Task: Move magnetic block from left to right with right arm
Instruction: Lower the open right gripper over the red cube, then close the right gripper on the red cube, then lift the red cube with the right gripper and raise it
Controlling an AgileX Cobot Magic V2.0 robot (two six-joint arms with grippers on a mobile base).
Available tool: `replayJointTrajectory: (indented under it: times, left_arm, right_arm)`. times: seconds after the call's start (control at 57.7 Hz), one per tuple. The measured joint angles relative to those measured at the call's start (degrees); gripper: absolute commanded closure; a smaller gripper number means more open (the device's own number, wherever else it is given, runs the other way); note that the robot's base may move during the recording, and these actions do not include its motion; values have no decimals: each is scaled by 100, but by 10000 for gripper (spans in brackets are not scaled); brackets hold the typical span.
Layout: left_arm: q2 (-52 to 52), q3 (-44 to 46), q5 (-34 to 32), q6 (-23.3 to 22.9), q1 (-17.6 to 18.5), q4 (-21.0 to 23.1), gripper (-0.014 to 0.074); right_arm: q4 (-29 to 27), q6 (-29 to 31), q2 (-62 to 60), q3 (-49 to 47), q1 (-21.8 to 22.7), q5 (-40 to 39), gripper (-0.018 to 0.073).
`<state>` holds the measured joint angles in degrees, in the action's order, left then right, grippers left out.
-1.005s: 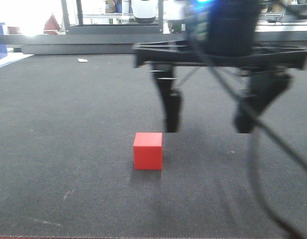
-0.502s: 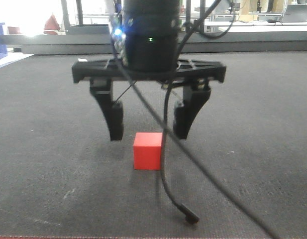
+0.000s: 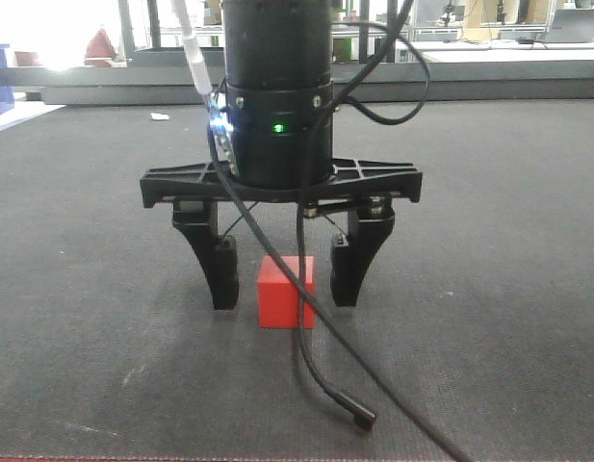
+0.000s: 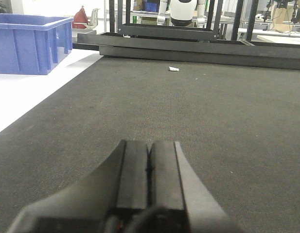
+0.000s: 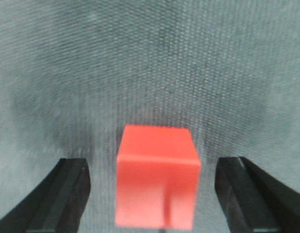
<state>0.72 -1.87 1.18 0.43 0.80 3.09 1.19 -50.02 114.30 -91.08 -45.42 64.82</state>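
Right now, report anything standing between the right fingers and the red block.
Nothing visible does. The open right gripper straddles the magnetic block, bare mat in both gaps. A loose cable hangs on the block's camera side.

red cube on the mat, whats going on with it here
The right end effector is open and straddles the magnetic block with gaps on both sides, so nothing is gripped yet. The block sits on the dark mat. The left end effector is shut, with no block in its view.
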Motion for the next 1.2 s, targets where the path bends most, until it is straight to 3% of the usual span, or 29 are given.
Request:
replayJointTrajectory:
  times: [0.329, 0.589, 0.693, 0.918, 1.196]
  left_arm:
    - [0, 0, 0, 0, 0, 0, 722]
    - [0, 0, 0, 0, 0, 0, 722]
    - [0, 0, 0, 0, 0, 0, 722]
    - [0, 0, 0, 0, 0, 0, 722]
    - [0, 0, 0, 0, 0, 0, 722]
  right_arm:
    - [-35, -91, 82, 0, 0, -23, -52]
    - [-35, -104, 82, 0, 0, -23, 241]
    - [-35, -104, 82, 0, 0, -23, 298]
    - [-7, -17, 15, 0, 0, -12, 312]
    - [289, 823, -656, 123, 0, 22, 312]
